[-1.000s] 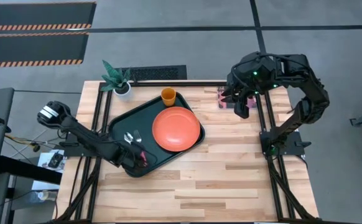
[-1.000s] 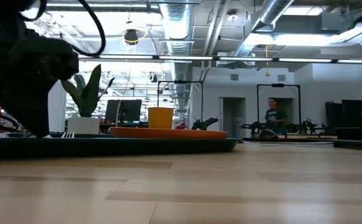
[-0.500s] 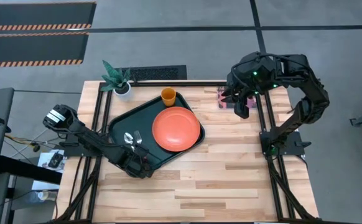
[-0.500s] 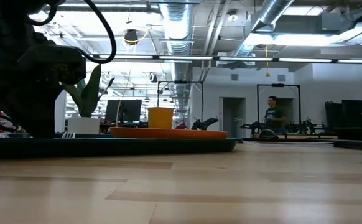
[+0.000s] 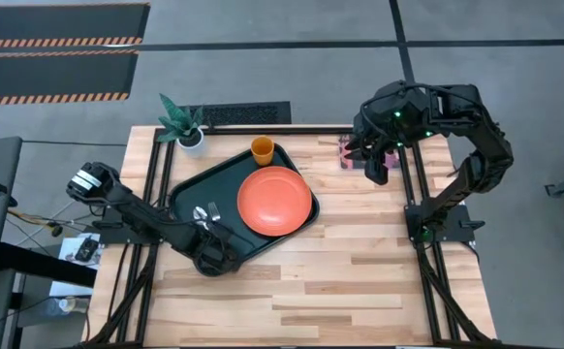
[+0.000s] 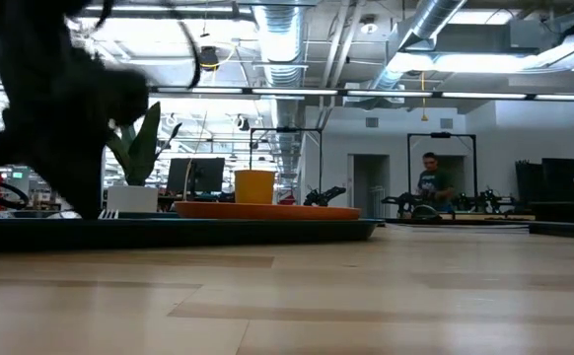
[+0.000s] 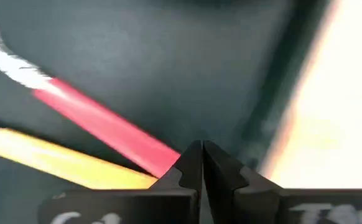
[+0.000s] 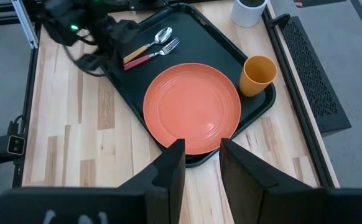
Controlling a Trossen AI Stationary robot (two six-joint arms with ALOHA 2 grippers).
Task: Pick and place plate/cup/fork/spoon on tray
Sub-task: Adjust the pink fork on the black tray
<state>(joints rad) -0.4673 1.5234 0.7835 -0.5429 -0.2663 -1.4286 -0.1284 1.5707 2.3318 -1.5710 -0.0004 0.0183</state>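
The dark green tray [image 5: 190, 189] lies left of centre. On it rest the orange-red plate [image 5: 274, 201], the orange cup [image 5: 262, 149] upright at its far corner, and the red-handled fork [image 8: 151, 55] beside the yellow-handled spoon [image 8: 147, 45]. My left gripper [image 7: 203, 149] is shut and low over the tray's near-left corner [image 5: 214, 254]. Its tips are at the free end of the fork's handle [image 7: 100, 121], with the spoon's handle [image 7: 56, 162] alongside. My right gripper [image 8: 201, 152] is open and empty, held high at the table's far right [image 5: 377, 165]. My left gripper's shut fingertips stand right at the free end of the fork's red handle [image 7: 162, 158], coming from above. The fork lies flat on the tray. I cannot tell whether the fingers touch it.
A white pot with a green plant [image 5: 183, 123] stands at the far left corner. A small reddish card [image 5: 346, 152] lies under my right arm at the far right. Bare wood spans the table's near half and right side [image 5: 360, 271]. A person stands far off in the room [image 6: 432, 182].
My left arm has shifted a little toward the table's right over the tray's near-left corner. The fork, spoon, plate and cup have stayed where they were.
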